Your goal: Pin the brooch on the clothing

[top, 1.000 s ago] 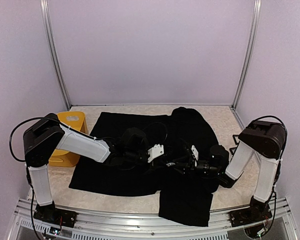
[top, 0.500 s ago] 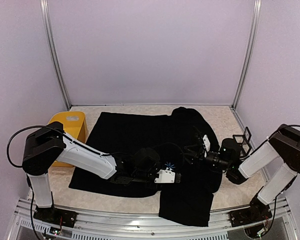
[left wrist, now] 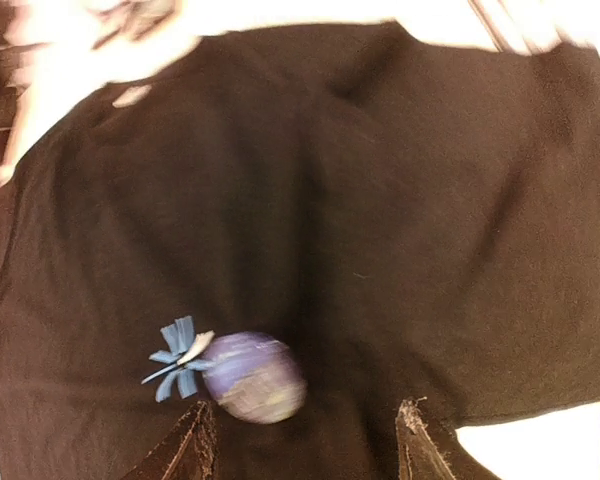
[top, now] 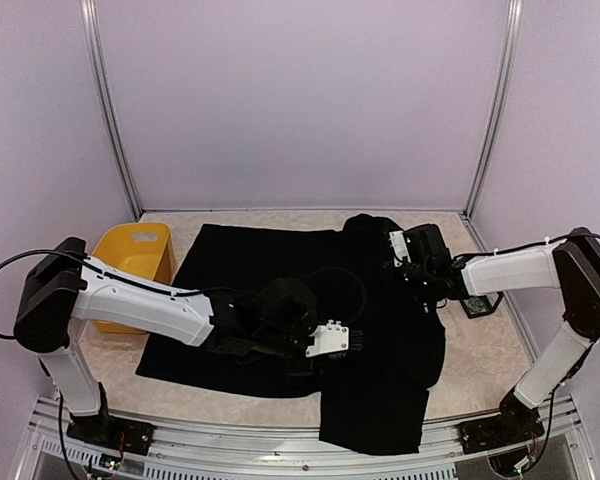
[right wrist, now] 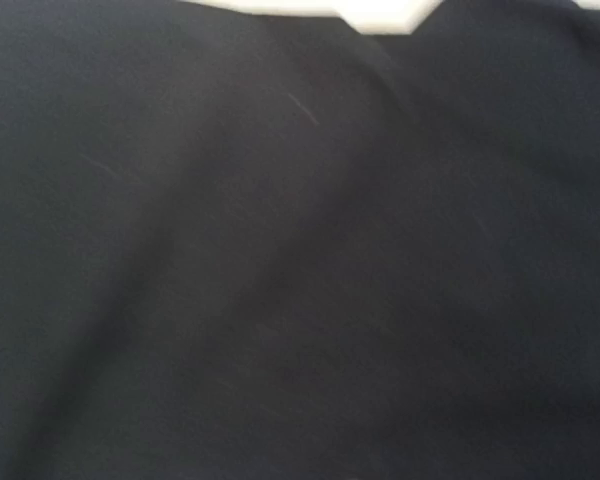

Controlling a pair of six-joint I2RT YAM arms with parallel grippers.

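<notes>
The clothing, a black T-shirt (top: pixel 250 270), lies spread on the table, its right side bunched up. In the left wrist view the brooch (left wrist: pixel 252 376), a rounded purple piece with a light-blue starburst at its left end, rests on the fabric. My left gripper (left wrist: pixel 305 445) is open just before it, one fingertip (left wrist: pixel 195 442) on either side, touching nothing. The brooch is hidden in the top view. My right gripper (top: pixel 408 268) sits low over the shirt's far right part. Its wrist view is filled with black cloth and its fingers do not show.
A yellow bin (top: pixel 140 262) stands at the far left beside the shirt. A small black stand (top: pixel 480 302) sits on the beige table (top: pixel 480 370) to the right. Metal posts and lilac walls close in the back and sides.
My left gripper went from shut to open, leaving the brooch on the shirt, and shifted toward the near edge. My right arm pulled away from the middle toward the far right.
</notes>
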